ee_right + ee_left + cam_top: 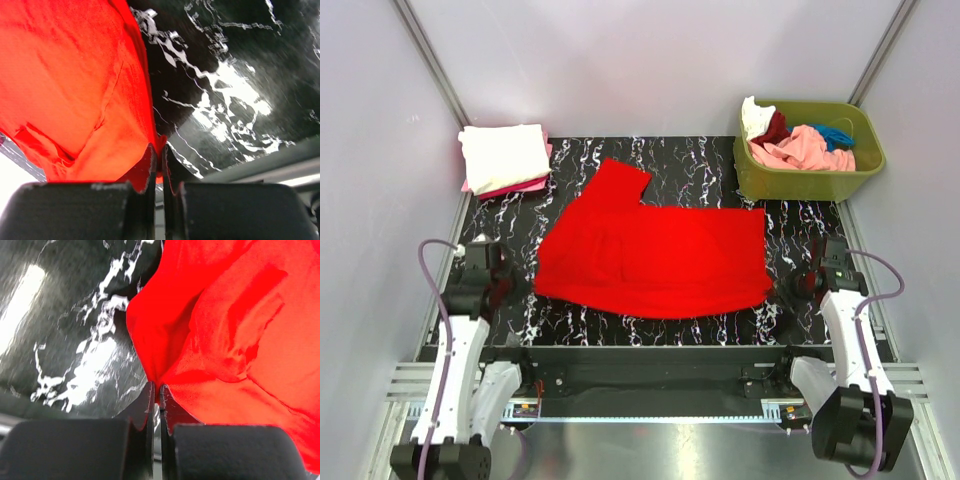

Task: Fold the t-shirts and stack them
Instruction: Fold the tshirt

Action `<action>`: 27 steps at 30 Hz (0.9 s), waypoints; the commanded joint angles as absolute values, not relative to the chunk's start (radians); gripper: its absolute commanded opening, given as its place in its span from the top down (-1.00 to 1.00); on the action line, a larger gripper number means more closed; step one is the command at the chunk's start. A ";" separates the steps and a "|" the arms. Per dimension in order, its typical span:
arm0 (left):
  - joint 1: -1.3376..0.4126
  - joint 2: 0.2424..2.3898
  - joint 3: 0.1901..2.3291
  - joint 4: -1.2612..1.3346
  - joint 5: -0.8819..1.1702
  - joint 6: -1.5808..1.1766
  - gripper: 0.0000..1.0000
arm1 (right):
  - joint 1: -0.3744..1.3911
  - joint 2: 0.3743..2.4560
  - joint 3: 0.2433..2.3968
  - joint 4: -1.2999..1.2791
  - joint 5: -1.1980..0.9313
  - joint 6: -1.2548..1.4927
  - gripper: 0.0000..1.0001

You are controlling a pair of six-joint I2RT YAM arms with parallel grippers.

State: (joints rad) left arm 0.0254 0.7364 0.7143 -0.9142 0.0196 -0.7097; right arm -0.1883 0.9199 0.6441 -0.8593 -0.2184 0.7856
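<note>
Right now we see the bright red t-shirt (650,255) spread flat across the middle of the black, white-veined counter (700,160), with one sleeve pointing up toward 11 o'clock. Its near hem runs from about 8 o'clock to about 4 o'clock.

At 8 o'clock, the left hand (156,389) is low at the shirt's near-left corner. In the left wrist view its two fingers are pressed together, with a small peak of red cloth pinched between the tips. The fabric fans out from there toward the upper right of that view.

At 4 o'clock, the right hand (157,148) does the same at the near-right corner. Its fingers are closed on a thin fold of the red edge, and the cloth spreads away to the left in the right wrist view. Bare counter shows to the right of it.

At 10 o'clock, near the far-left corner, we see a folded cream-white t-shirt (503,155) lying on top of a folded pink t-shirt (532,185), of which only the edge shows.

At 2 o'clock stands the olive-green bin (800,183), well apart from the red shirt's body and just beyond its far-right corner. It holds a crumpled pink shirt (805,148), a teal shirt (835,133), a dark red shirt (775,128) and a white shirt (755,115) draped over the bin's left rim.
</note>
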 commanded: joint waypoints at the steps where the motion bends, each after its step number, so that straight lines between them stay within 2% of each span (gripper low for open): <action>1: 0.029 0.655 0.773 -1.025 0.041 -0.712 0.90 | -0.193 0.876 0.660 -0.946 -0.186 0.792 1.00; 4: 0.031 0.592 0.776 -1.097 0.054 -0.704 0.76 | -0.193 0.845 0.660 -0.969 -0.186 0.790 0.72; 5: 0.029 0.577 0.781 -1.124 0.060 -0.704 0.54 | -0.193 0.832 0.661 -0.973 -0.186 0.787 0.57; 6: 0.031 0.549 0.785 -1.135 0.072 -0.698 0.40 | -0.193 0.828 0.669 -0.979 -0.183 0.782 -0.07; 9: 0.029 0.554 0.848 -1.141 0.055 -0.638 0.03 | -0.193 0.824 0.708 -0.997 -0.158 0.776 -0.91; 10: 0.029 0.570 0.871 -1.135 0.046 -0.596 -0.05 | -0.193 0.825 0.719 -0.994 -0.155 0.770 -0.99; 11: 0.031 0.593 0.911 -1.099 0.046 -0.572 -0.25 | -0.193 0.825 0.729 -0.986 -0.169 0.766 -1.00; 15: 0.031 0.795 0.977 -0.944 0.167 -0.476 -0.48 | -0.192 0.810 0.707 -0.859 -0.326 0.753 -0.99; 18: 0.031 0.979 1.034 -0.760 0.268 -0.443 -0.48 | -0.178 0.790 0.661 -0.682 -0.483 0.778 -1.00; 20: 0.029 1.093 1.109 -0.634 0.316 -0.425 -0.36 | -0.121 0.749 0.632 -0.513 -0.541 0.816 -0.99; 21: 0.029 1.218 1.147 -0.605 0.331 -0.416 -0.31 | -0.085 0.727 0.582 -0.357 -0.552 0.862 -0.99; 25: 0.028 1.556 1.456 -0.523 0.363 -0.359 -0.23 | 0.185 0.683 0.456 -0.108 -0.454 0.917 -1.00; 27: 0.020 1.754 1.593 -0.537 0.397 -0.350 -0.22 | 0.238 0.739 0.398 -0.011 -0.414 0.917 -0.99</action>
State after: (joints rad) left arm 0.0250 1.5993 1.4284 -0.6582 0.3073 -0.4088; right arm 0.1600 0.6907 0.4644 -0.2993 -0.4389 0.8734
